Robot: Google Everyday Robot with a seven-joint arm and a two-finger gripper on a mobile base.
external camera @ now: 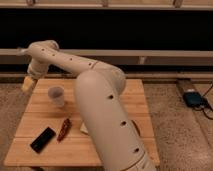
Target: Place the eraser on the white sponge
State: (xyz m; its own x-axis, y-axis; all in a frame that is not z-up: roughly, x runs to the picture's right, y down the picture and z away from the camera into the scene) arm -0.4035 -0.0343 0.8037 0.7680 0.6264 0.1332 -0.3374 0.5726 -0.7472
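The eraser (pixel 43 139), a flat black block, lies on the wooden table (pixel 136 95) near the front left corner. Only a sliver of the white sponge (pixel 83 129) shows, just right of a reddish-brown chili-like object (pixel 63 129); my arm (pixel 100 100) hides the rest. My gripper (pixel 27 84) hangs at the far left, over the table's back left edge, well behind the eraser and left of a white cup (pixel 56 96).
The bulky white arm crosses the middle of the table and hides its centre. A blue device (pixel 192 98) with a cable lies on the floor to the right. A dark wall with a ledge runs behind the table.
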